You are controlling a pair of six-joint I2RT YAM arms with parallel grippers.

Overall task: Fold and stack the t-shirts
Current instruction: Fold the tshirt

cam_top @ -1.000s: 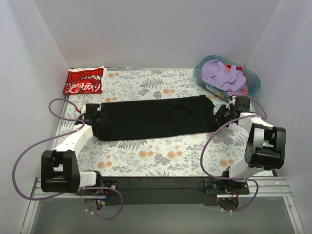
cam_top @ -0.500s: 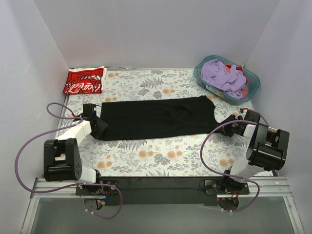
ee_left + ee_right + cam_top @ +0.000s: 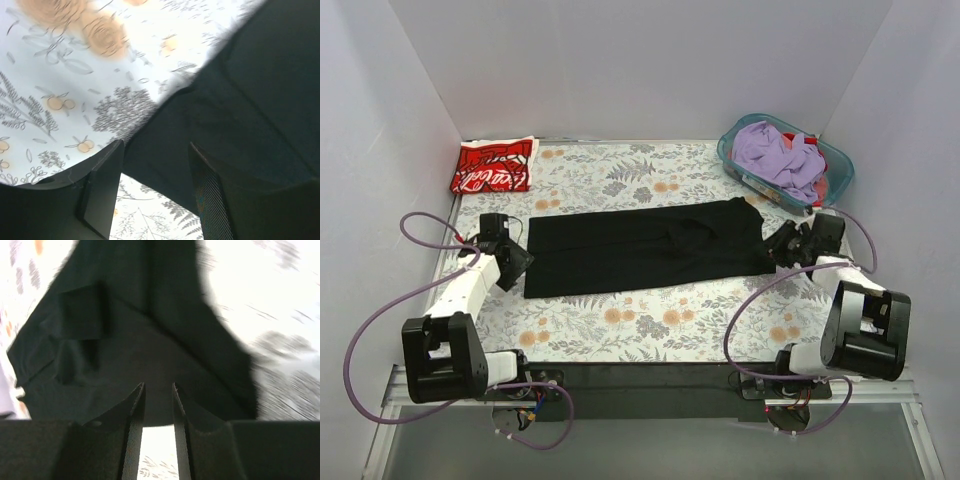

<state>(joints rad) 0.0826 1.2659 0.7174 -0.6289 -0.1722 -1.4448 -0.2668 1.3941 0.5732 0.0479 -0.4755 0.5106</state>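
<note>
The black t-shirt [image 3: 645,245] lies folded into a long strip across the middle of the flowered table. My left gripper [image 3: 517,264] sits low at its left end, open; in the left wrist view the left gripper [image 3: 156,150] frames the cloth's edge [image 3: 240,100] without pinching it. At the strip's right end my right gripper [image 3: 782,246] rests low. In the right wrist view the right gripper [image 3: 156,388] stands narrowly open, with the black shirt [image 3: 150,330] just beyond its tips. The red t-shirt [image 3: 492,165] with white print lies folded at the back left corner.
A teal basket [image 3: 832,158] holding purple and red clothes stands at the back right corner. White walls close in the table on three sides. A black rail [image 3: 650,375] runs along the near edge between the arm bases.
The left gripper drew back a little from the black shirt's left end, and the right gripper stayed close to the right end. The left gripper now sits a little nearer and further left. The strip lies slightly flatter.
</note>
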